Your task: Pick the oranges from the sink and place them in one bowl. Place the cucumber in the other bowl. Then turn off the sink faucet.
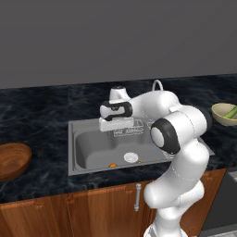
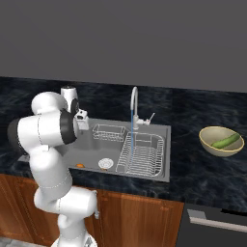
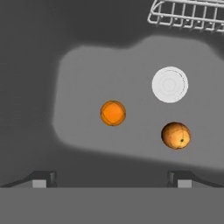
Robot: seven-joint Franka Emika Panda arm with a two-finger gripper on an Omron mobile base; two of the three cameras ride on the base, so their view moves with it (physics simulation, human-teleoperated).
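Note:
Two oranges (image 3: 113,113) (image 3: 176,135) lie on the floor of the sink (image 1: 78,148), near its round drain (image 3: 169,84). One orange (image 1: 112,165) shows at the basin's front edge, and again in the right base view as the orange (image 2: 80,165). My gripper (image 3: 111,181) hangs open above the basin, over the oranges, fingers wide apart and holding nothing; the same gripper (image 1: 116,124) sits over the sink's back left. The cucumber (image 2: 226,142) lies in the olive-yellow bowl (image 2: 214,147) on the right counter. The brown wooden bowl (image 1: 11,159) stands empty at the left. The faucet (image 2: 133,103) runs a thin blue stream.
A wire basket (image 2: 108,132) sits at the back of the basin and a ribbed wire drainer (image 2: 142,154) fills its right part. Dark marble counter surrounds the sink, with wooden cabinets below. My own arm's elbow (image 1: 178,129) rises over the sink's right front.

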